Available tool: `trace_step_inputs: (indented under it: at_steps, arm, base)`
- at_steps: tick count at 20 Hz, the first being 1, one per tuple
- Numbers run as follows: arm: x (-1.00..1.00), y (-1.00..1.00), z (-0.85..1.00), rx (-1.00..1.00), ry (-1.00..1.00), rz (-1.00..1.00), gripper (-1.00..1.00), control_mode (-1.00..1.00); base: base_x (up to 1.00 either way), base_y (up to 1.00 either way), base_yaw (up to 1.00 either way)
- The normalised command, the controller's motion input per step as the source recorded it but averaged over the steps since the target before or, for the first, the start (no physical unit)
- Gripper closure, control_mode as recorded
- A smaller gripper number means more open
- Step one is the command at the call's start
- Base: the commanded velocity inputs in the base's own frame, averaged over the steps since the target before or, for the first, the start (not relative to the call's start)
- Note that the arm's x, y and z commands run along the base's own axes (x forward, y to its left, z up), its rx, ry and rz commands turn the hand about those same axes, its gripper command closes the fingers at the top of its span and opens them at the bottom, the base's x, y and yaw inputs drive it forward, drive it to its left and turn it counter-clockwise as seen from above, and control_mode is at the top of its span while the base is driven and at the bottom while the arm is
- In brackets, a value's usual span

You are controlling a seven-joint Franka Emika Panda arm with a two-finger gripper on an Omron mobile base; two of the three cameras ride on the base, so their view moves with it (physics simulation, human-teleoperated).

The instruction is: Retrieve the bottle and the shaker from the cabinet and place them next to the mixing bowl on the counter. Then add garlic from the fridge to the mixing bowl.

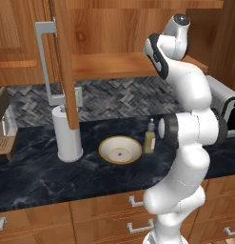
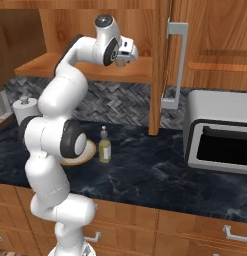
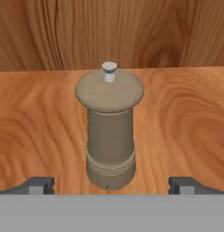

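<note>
The white arm's two-finger end effector [image 3: 111,183] stood spread wide and empty at the open wooden cabinet, its dark fingertips [image 3: 38,185] flanking the base of a grey-brown, mushroom-capped shaker with a small white knob [image 3: 109,136]. The shaker stood upright on the cabinet's orange-wood shelf [image 3: 186,118], squarely between the tips and apparently untouched by either. Below the shelf, on the dark marbled counter [image 1: 38,176], the round cream mixing bowl with a tan rim [image 1: 120,149] sat in front of the herringbone backsplash. The slim yellow-green bottle with a dark pump top [image 1: 150,137] stood just beside the bowl, on the side away from the white paper-towel holder [image 1: 68,133], so the bottle's leg of the job looked finished. The step in hand appeared to be fetching the shaker. The next move would call for easing the end effector a little farther in, closing on the shaker's narrow body beneath the cap, then lifting it clear of the shelf and past the open cabinet door [image 1: 63,62] before lowering it beside the bowl. The garlic errand was yet to come.
</note>
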Motion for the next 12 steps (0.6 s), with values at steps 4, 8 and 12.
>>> trace_step_inputs:
  at_steps: [4, 8, 12]
  arm:
    - [0.51, 0.0, 0.0, 0.0, 0.0, 0.0, -1.0, -1.0]
    - [0.39, 0.0, 0.0, 0.0, 0.01, 0.0, -1.0, -1.0]
    - [0.13, 0.0, 0.0, 0.0, 0.0, 0.0, -1.0, -1.0]
  base:
    - [0.0, 0.0, 0.0]
    - [0.0, 0.0, 0.0]
    - [0.0, 0.0, 0.0]
